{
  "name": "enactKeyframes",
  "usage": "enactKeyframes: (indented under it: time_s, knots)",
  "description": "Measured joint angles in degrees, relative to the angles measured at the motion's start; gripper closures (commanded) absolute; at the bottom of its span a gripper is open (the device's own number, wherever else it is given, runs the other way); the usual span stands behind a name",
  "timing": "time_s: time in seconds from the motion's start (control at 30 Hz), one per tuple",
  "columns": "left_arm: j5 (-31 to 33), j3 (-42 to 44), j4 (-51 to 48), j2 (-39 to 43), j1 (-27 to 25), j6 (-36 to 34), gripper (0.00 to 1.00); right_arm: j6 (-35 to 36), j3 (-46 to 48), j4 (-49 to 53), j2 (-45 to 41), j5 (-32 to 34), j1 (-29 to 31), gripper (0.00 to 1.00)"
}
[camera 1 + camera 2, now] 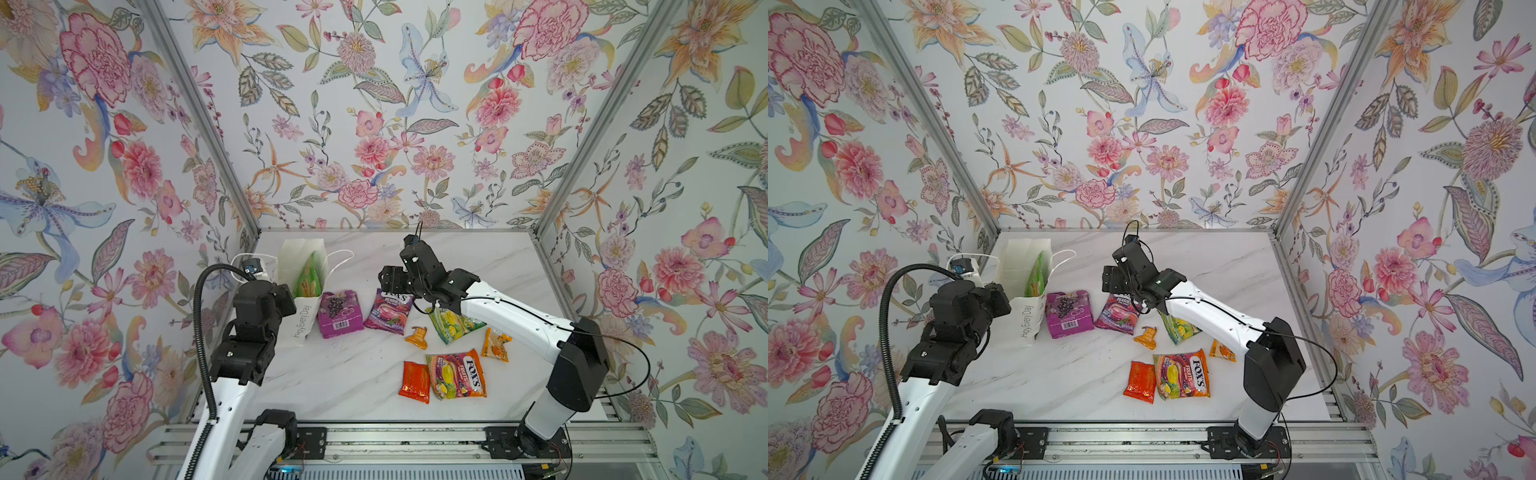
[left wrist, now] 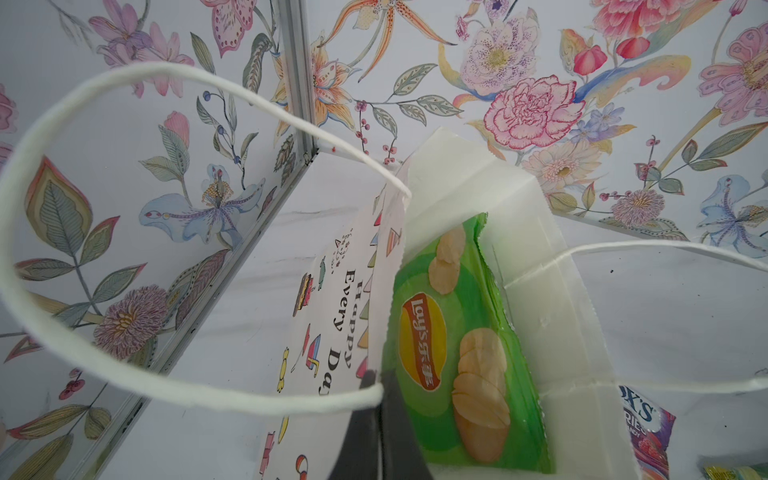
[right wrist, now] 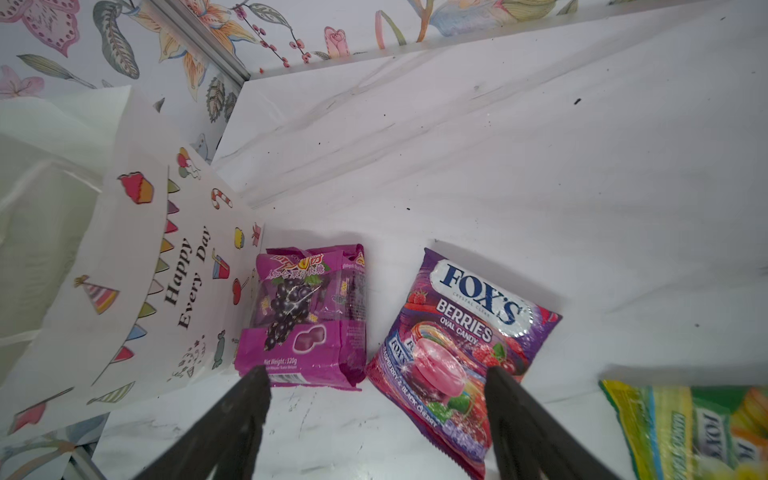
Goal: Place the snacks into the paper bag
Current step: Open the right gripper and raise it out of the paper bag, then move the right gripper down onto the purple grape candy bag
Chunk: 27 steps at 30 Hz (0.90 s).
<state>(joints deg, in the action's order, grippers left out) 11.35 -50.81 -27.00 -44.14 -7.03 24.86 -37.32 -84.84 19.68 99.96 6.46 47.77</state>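
The paper bag (image 1: 305,322) is hiding most of the green chips bag (image 1: 308,275). The left gripper (image 2: 376,399) is pinching the paper bag's wall tightly. The right gripper (image 3: 376,374) is standing wide apart, holding nothing.

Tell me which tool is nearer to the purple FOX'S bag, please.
Right. The right tool hangs open just above the purple FOX'S bag. The left tool is shut on the rim of the paper bag, with the grape pack lying between.
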Motion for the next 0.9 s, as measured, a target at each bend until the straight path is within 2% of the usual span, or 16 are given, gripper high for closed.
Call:
enactKeyframes:
  time_s: [0.3,0.5,0.73,0.9]
  knots:
    - [2.62,1.20,-0.46,2.60,0.00,-0.90,1.00,0.31,-9.38,-1.73,18.47,-5.86,2.14,0.19]
    - [2.64,1.73,-0.42,3.13,0.00,-0.90,1.00,0.66,-16.28,-1.31,26.32,-7.10,4.28,0.21]
    - [2.62,2.14,-0.39,3.65,0.17,-0.87,1.00,0.63,-17.18,-0.61,28.48,-8.02,5.68,0.28]
    - [2.67,2.71,-0.22,3.93,0.26,-0.87,1.00,0.59,-10.27,-1.53,24.63,-7.65,7.54,0.29]
